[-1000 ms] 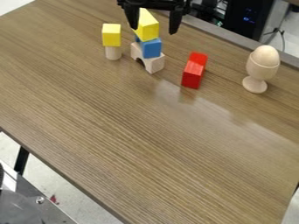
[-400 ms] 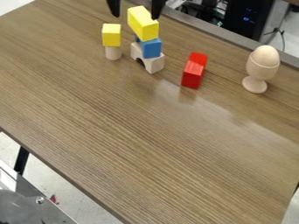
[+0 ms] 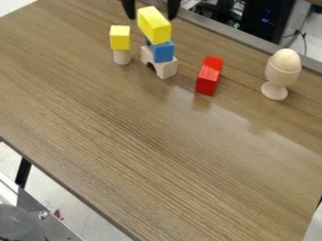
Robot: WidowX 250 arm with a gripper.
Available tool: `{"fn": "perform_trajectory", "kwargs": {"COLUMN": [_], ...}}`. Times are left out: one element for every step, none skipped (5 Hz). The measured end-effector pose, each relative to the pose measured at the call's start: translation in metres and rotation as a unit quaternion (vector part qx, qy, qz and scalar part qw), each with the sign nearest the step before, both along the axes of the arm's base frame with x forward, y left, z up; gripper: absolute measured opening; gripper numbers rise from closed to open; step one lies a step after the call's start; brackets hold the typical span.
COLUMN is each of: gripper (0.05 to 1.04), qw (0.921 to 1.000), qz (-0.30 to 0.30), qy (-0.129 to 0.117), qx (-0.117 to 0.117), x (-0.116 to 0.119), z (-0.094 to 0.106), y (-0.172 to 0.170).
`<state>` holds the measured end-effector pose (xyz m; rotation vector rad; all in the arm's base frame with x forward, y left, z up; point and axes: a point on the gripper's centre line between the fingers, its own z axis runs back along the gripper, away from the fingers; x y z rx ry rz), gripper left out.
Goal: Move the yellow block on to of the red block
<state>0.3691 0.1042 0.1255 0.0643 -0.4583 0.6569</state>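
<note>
My gripper (image 3: 151,13) is at the top edge of the view, open, its two fingers standing apart at the far end of a long yellow block (image 3: 155,25). That block lies on top of a blue block (image 3: 162,51), which rests on a pale wooden arch. A smaller yellow block (image 3: 120,37) sits on a pale wooden cylinder to the left. The red block (image 3: 209,76) lies on the table to the right of the arch stack.
A wooden egg in an egg cup (image 3: 282,74) stands at the right. The pale arch (image 3: 166,69) and pale cylinder (image 3: 122,57) stand on the brown table (image 3: 157,155). Behind the table's far edge are a dark computer case (image 3: 267,19) and cables.
The gripper went up and left from around the long yellow block to the view's top edge, then slightly right. The blocks look to be where they were.
</note>
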Motion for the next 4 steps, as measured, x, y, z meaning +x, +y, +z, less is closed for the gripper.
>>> {"fn": "perform_trajectory", "kwargs": {"gripper": [1.000, 1.000, 1.000, 0.957], "qw": [1.0000, 0.9999, 0.9996, 0.9984], "qz": [0.003, 0.009, 0.014, 0.018], "qy": [-0.007, -0.006, 0.021, 0.051], "qx": [-0.006, -0.009, -0.016, -0.019], "x": [0.009, 0.011, 0.013, 0.015], "z": [0.006, 0.004, -0.014, -0.030], "y": [0.000, 0.004, 0.009, 0.011]}}
